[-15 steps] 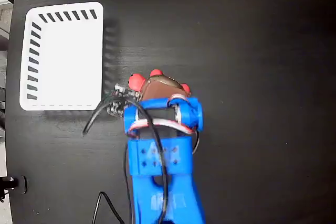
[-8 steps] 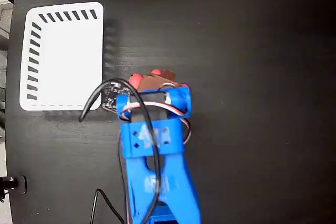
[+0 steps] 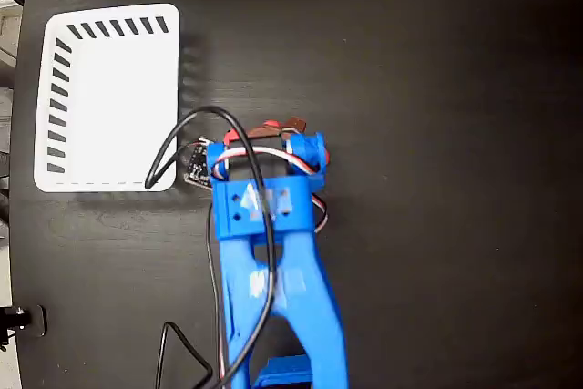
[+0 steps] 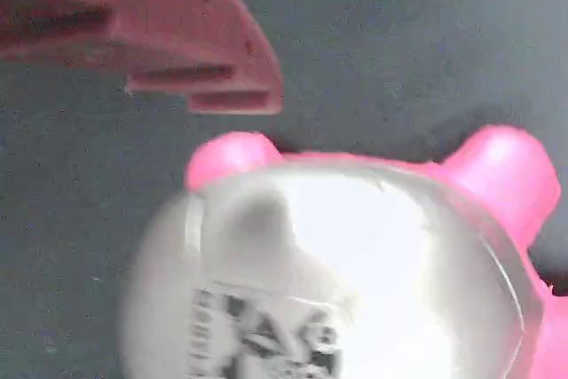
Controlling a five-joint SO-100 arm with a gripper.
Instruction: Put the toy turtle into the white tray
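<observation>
One tool hangs low over the turtle, the blue arm covering most of it in the fixed view, so only red bits and a brown edge show. Up close in the wrist view, a single red finger sits just above the shiny shell; whether the tool is closed on the turtle, I cannot tell. It looks placed for a grasp. One turtle lies on the black counter, near one white tray to the picture's left, and outside it.
</observation>
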